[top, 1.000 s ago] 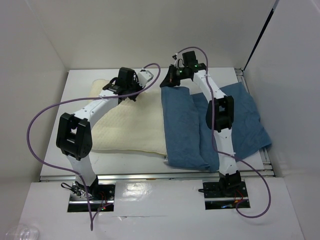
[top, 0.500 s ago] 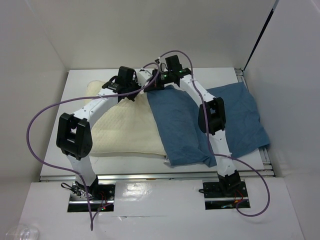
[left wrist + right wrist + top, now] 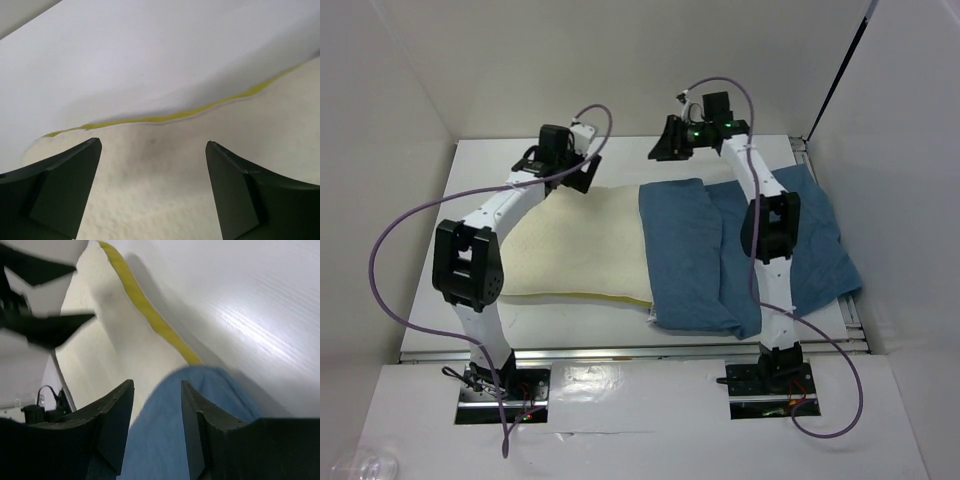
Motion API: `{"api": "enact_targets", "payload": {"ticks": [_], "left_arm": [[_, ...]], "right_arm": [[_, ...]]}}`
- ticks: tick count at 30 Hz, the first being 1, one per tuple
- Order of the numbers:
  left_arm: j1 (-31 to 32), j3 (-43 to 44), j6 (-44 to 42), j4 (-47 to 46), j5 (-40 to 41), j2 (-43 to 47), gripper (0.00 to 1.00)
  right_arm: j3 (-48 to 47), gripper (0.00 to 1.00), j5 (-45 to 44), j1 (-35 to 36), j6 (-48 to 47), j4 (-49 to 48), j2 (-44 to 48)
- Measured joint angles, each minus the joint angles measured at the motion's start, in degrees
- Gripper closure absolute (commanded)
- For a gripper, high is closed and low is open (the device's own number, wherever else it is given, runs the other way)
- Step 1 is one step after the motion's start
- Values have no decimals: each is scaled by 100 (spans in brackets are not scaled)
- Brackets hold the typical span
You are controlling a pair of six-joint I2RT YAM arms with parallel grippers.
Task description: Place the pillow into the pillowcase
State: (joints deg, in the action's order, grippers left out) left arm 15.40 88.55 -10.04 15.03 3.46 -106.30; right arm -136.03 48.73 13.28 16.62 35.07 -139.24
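The cream pillow (image 3: 580, 250) lies flat on the left half of the table, its yellow-piped back edge toward the rear wall. Right of it sprawls the blue pillowcase (image 3: 800, 250), its left edge lying over the pillow's right end. My left gripper (image 3: 582, 172) hovers over the pillow's back edge, open; in the left wrist view the gripper (image 3: 152, 144) frames bare pillow (image 3: 165, 190). My right gripper (image 3: 665, 148) hangs open above the pillowcase's back left corner. In the right wrist view the gripper (image 3: 157, 383) has pillowcase (image 3: 160, 440) below its jaws, beside the pillow (image 3: 100, 340).
White walls close in the white table (image 3: 480, 335) on the left, back and right. A purple cable loops from each arm, the left one (image 3: 395, 235) swinging wide over the table's left side. A metal rail (image 3: 850, 320) runs along the right edge.
Both grippers have opened, and the right one has risen. The right one has let go of the pillowcase's back corner, which has slid back right off the pillow. The left one has moved slightly left.
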Motion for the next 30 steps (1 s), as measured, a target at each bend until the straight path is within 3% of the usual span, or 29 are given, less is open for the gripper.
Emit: {"api": "enact_targets", "payload": {"ticks": [5,7,13,19,22,30], "left_arm": [[-688,461,586,249,-83,-160,0],[-813,586,732,317,-111,-151,0],[-730,610,907,686,-293,11,0],[-708,605,927,1078,-444,348,0],[-752,605,1008,1193,-496,562,0],[-776,592,1056,1248,-522,831,0]], "right_arm": [[1008,77,173,-280,-2046,1097,1231],[1086,86,284,-20,-2955,1759,1591],[1530,98,308,1366,-5300,3220,1947],[2627,100,-704,2151,-6439,3716,1943],[2719,100,-1110,2304,-6743,3871,1799],[2164,100,-2028,2302,-6260,3770,581]]}}
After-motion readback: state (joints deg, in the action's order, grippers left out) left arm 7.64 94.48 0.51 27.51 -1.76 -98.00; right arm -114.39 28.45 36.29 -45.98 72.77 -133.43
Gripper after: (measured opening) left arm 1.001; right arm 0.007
